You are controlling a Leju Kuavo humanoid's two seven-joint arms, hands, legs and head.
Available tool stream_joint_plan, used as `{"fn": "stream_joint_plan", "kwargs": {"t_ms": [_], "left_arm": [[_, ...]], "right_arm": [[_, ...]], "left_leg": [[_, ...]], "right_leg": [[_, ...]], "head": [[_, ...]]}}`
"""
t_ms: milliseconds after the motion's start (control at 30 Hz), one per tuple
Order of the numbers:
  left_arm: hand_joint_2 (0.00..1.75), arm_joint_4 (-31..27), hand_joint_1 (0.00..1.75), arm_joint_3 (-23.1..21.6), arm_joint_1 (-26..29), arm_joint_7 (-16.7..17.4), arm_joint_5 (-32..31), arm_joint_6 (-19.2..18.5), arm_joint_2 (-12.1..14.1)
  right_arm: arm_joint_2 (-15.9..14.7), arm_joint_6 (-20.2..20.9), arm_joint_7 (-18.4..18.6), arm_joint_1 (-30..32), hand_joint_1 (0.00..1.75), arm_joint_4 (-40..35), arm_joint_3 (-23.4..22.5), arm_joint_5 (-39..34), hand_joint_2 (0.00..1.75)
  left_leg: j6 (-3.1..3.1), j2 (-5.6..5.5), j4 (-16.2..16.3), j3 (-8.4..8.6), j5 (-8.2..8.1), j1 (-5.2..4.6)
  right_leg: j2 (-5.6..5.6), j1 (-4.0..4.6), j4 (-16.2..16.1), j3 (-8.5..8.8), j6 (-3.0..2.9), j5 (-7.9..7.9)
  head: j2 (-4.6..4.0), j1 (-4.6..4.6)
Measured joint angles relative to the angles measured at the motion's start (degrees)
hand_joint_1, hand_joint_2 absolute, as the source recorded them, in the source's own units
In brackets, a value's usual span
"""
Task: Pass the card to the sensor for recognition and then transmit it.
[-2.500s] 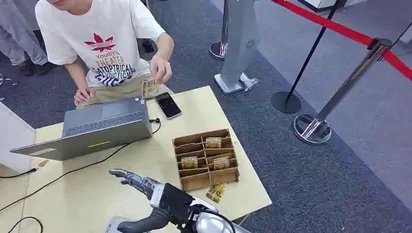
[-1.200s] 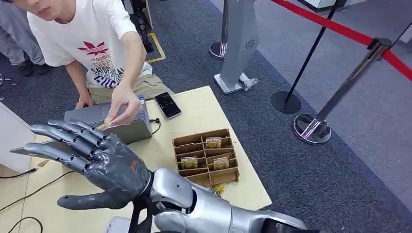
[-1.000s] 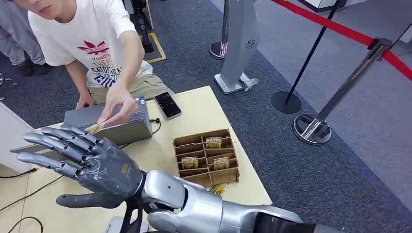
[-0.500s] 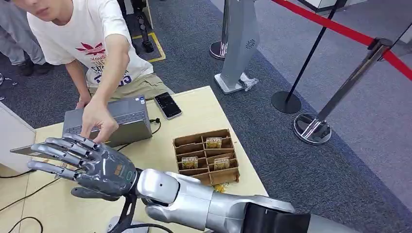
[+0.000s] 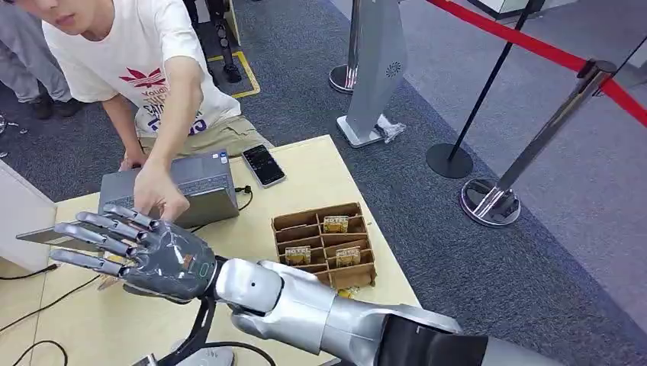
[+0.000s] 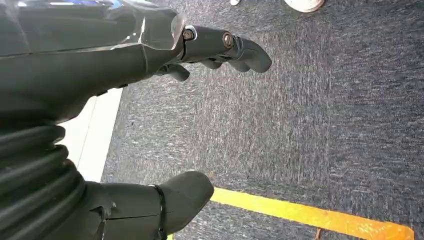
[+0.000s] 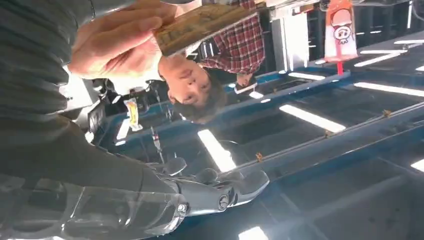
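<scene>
Card [image 7: 200, 22]: I see it in my right wrist view, pinched by a person's hand [image 7: 115, 42].
Right hand [image 5: 152, 255]: fingers spread, empty, hiding that card from my head view.
Left hand [image 6: 115, 75]: fingers loosely apart, holding nothing, over carpet.

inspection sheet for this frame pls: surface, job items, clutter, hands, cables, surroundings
Surface: light wooden table.
Job's things: card pinched in a person's hand beside the right hand; more cards in the cardboard divider box.
Clutter: open laptop, phone.
Hands: right hand raised, fingers spread, holding nothing; left hand over carpet, holding nothing.
Cables: black cable across the table.
Surroundings: grey carpet, stanchions with red belt, grey kiosk base.
</scene>
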Motion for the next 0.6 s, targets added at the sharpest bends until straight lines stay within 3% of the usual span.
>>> {"fn": "stream_joint_plan", "kwargs": {"t_ms": [33, 100, 133, 167, 200, 233, 600], "left_arm": [[1.75, 0.1, 0.0, 0.0, 0.0, 0.0, -0.1, 0.0, 0.1], [1.75, 0.3, 0.0, 0.0, 0.0, 0.0, -0.1, -0.1, 0.2], [1.75, 0.4, 0.0, 0.0, 0.0, 0.0, -0.2, -0.1, 0.3], [1.75, 0.4, 0.0, 0.0, 0.0, 0.0, -0.2, -0.1, 0.3], [1.75, 0.5, 0.0, 0.0, 0.0, 0.0, -0.2, -0.1, 0.4], [1.75, 0.6, 0.0, 0.0, 0.1, 0.0, -0.3, -0.1, 0.5], [1.75, 1.1, 0.0, 0.0, 0.1, 0.0, -0.3, -0.1, 0.8]], "right_arm": [[0.0, 0.0, 0.0, 0.0, 0.0, 0.0, -0.5, 0.5, 1.75], [0.2, 0.0, -0.6, 0.0, 0.16, 0.1, -2.2, 1.3, 1.75], [0.3, 0.0, -1.0, 0.0, 0.4, 0.1, -3.1, 1.7, 1.75], [0.5, 0.0, -1.4, 0.0, 1.1, 0.1, -3.9, 1.7, 1.75], [0.6, 0.0, -1.6, 0.0, 1.54, 0.1, -4.7, 1.7, 1.75], [0.7, 0.0, -1.9, 0.0, 1.75, 0.1, -5.6, 1.7, 1.75], [1.4, 0.0, -3.3, 0.2, 1.75, 0.2, -8.9, 1.5, 1.75]], "left_leg": [[0.0, 0.0, 0.0, 0.0, 0.0, 0.0], [0.0, 0.0, 0.0, 0.0, 0.0, 0.0], [0.0, 0.0, 0.0, 0.0, 0.0, 0.0], [0.0, 0.0, 0.0, 0.0, 0.0, 0.0], [0.0, 0.0, 0.0, -0.01, 0.0, 0.0], [0.0, 0.0, 0.0, -0.01, 0.0, 0.0], [0.0, 0.0, 0.0, 0.0, 0.0, 0.0]], "right_leg": [[0.0, 0.0, 0.0, 0.0, 0.0, 0.0], [0.0, 0.0, 0.0, 0.0, 0.0, 0.0], [0.0, 0.0, 0.0, 0.0, 0.0, 0.0], [0.0, 0.0, 0.0, 0.0, 0.0, 0.0], [0.0, 0.0, 0.0, 0.0, 0.0, 0.0], [0.0, 0.0, 0.0, 0.0, 0.0, 0.0], [0.01, 0.0, 0.0, 0.0, 0.0, 0.0]], "head": [[0.0, 0.02], [0.0, 0.02], [0.0, 0.02], [0.0, 0.02], [0.0, 0.02], [0.0, 0.02], [0.0, 0.02]]}}
